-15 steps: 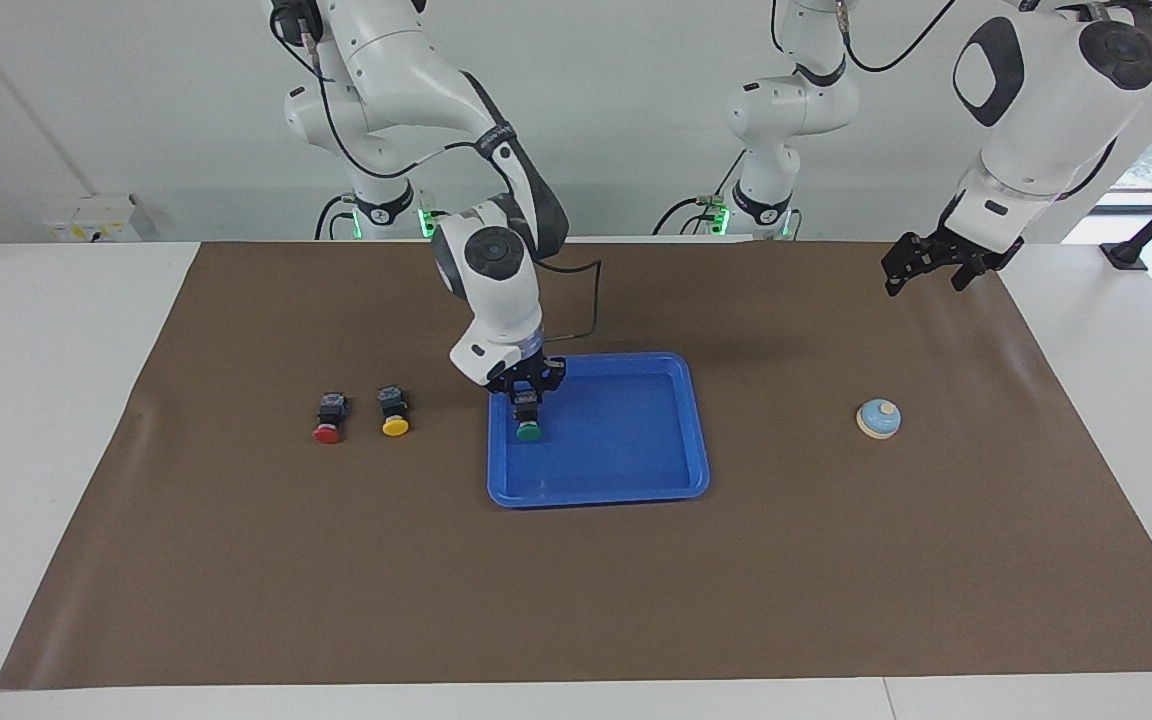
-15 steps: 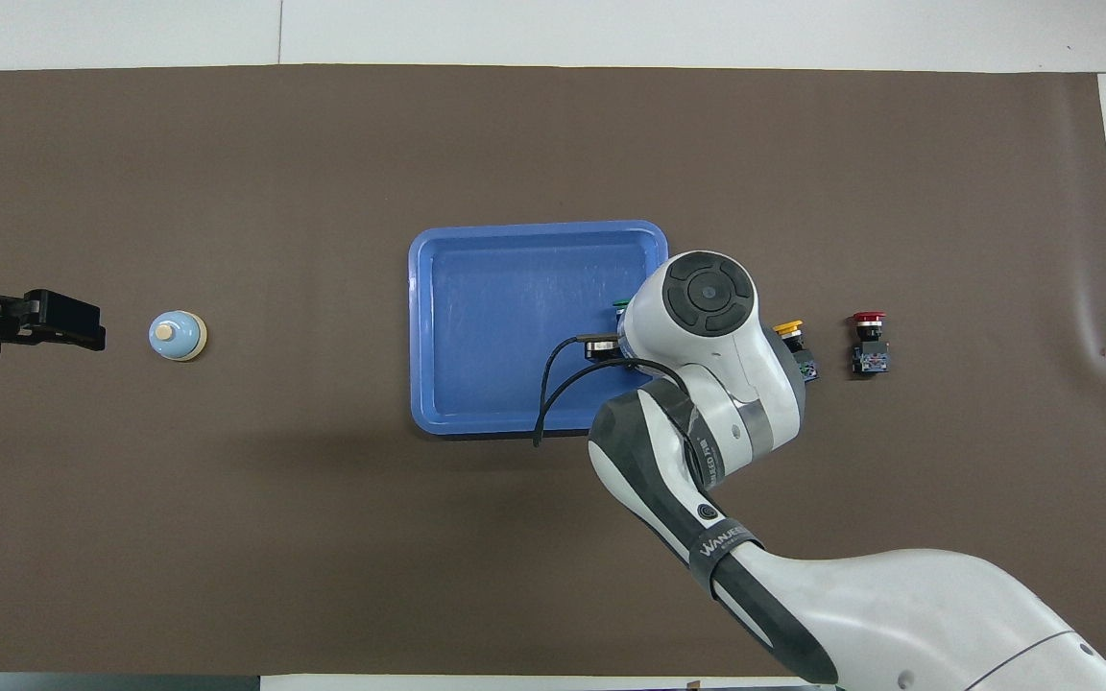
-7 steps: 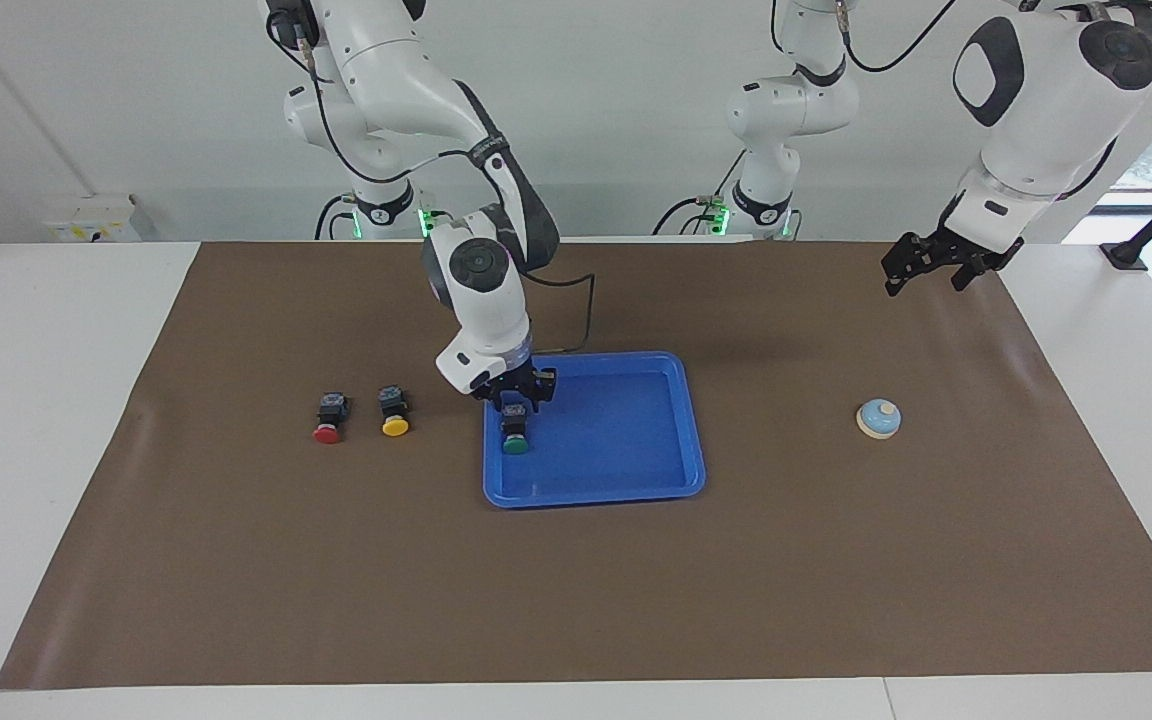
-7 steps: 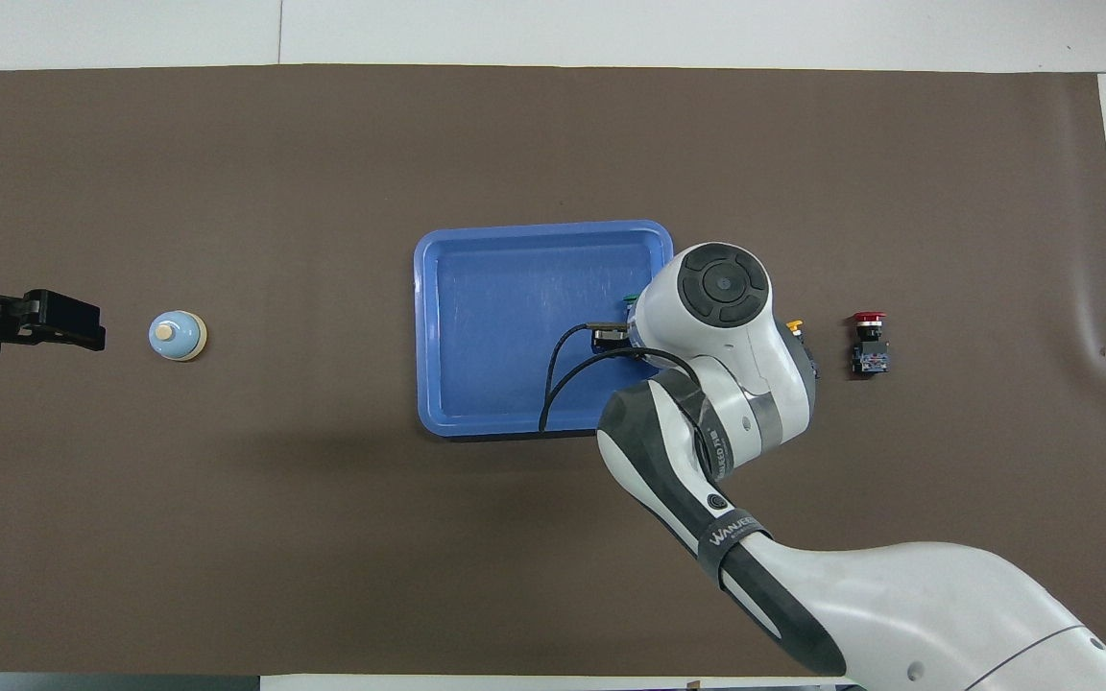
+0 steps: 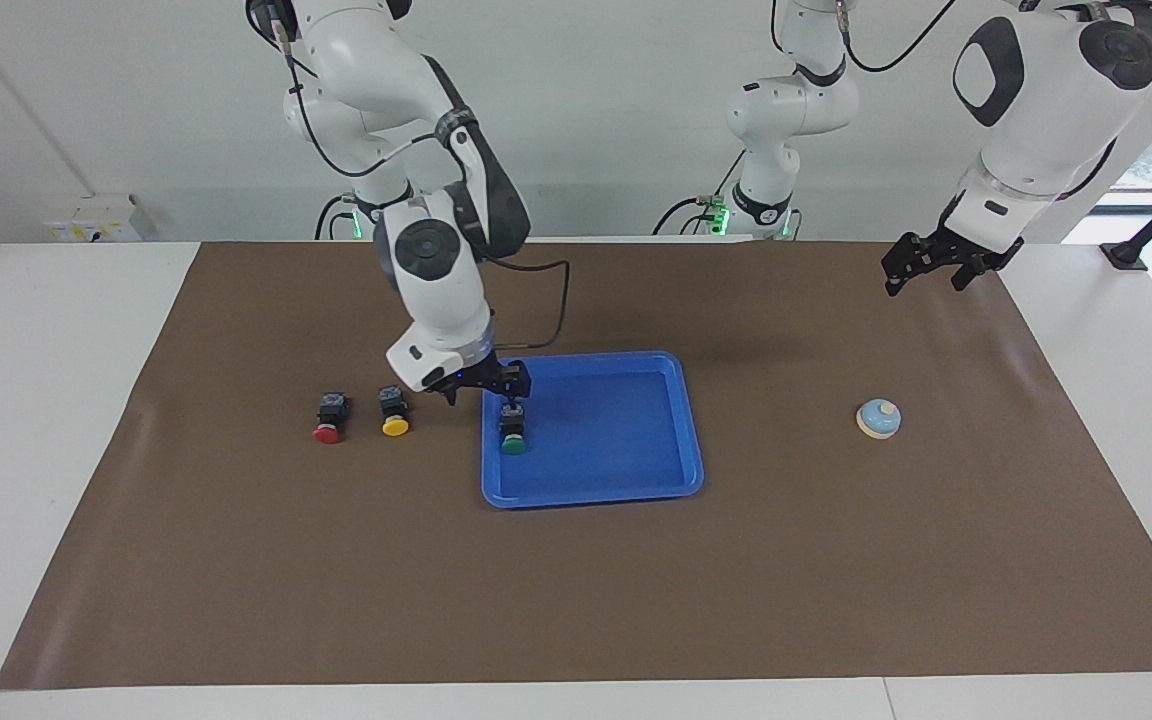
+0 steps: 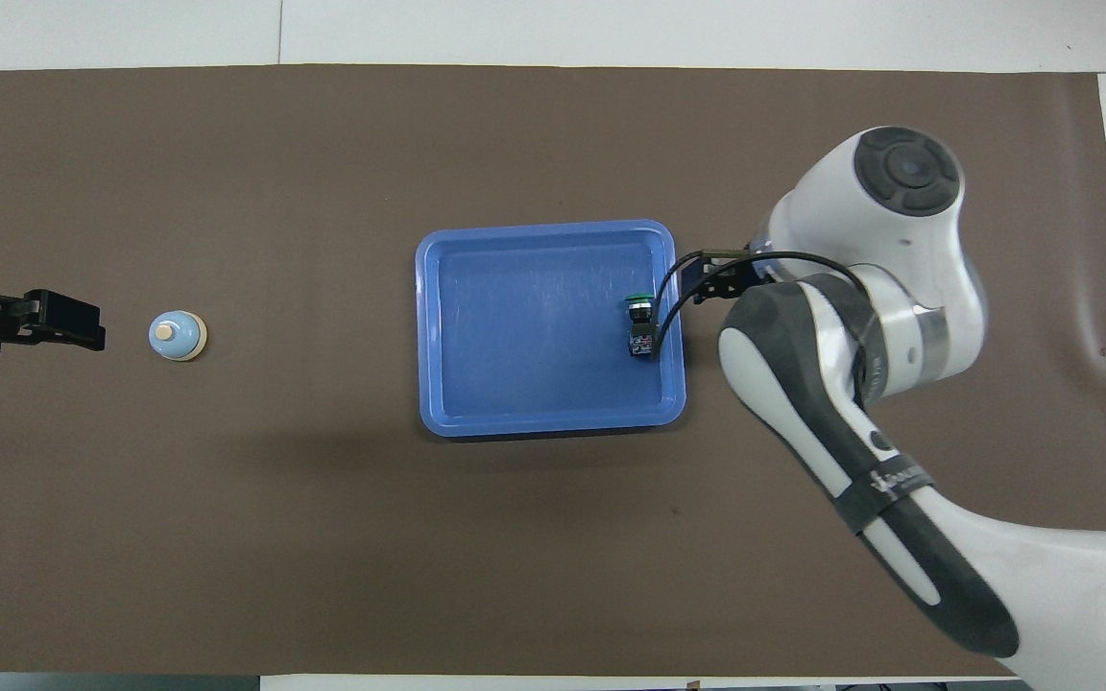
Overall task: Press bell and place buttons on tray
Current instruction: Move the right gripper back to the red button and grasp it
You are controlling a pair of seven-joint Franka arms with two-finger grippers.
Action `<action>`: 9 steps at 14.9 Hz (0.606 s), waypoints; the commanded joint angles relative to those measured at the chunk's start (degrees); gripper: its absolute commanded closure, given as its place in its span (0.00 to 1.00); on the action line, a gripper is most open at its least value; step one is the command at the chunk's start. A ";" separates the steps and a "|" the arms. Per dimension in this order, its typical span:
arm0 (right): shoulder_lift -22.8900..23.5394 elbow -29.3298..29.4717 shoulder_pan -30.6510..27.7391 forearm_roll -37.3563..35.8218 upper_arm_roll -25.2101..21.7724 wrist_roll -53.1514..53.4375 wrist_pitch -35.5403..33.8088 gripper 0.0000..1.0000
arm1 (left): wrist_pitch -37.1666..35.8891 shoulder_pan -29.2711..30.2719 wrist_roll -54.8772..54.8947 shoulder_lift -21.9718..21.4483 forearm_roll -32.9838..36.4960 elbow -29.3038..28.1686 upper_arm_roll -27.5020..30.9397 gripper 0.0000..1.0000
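Note:
The blue tray point(image 5: 616, 440) lies mid-mat. The green button point(image 5: 512, 430) lies on its side in the tray, close to the rim at the right arm's end, also seen from overhead as the green button point(image 6: 640, 326). My right gripper point(image 5: 485, 391) hangs open and empty over that rim, just clear of the green button. The yellow button point(image 5: 394, 412) and the red button point(image 5: 328, 418) lie side by side on the mat toward the right arm's end. The light-blue bell point(image 5: 878, 418) sits toward the left arm's end. My left gripper point(image 5: 926, 272) waits open, raised over the mat near the bell.
A brown mat point(image 5: 576, 600) covers most of the white table point(image 5: 46, 450). In the overhead view the right arm point(image 6: 860, 355) hides the red and yellow buttons.
My right gripper opened, let go of the green button in the tray, and drew up and toward the right arm's end. The tray slid slightly the same way. The left arm stayed still.

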 commanded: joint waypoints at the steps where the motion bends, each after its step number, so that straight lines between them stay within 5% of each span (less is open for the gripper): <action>1: -2.03 -4.85 -7.71 0.32 0.57 -11.90 0.14 0.00 | 0.46 -0.28 -0.13 -0.60 -0.06 -0.22 0.37 0.00; 9: -5.64 -19.28 -14.15 0.32 0.48 -19.06 11.22 0.00 | 0.46 -0.28 -0.13 -0.60 -0.06 -0.22 0.37 0.00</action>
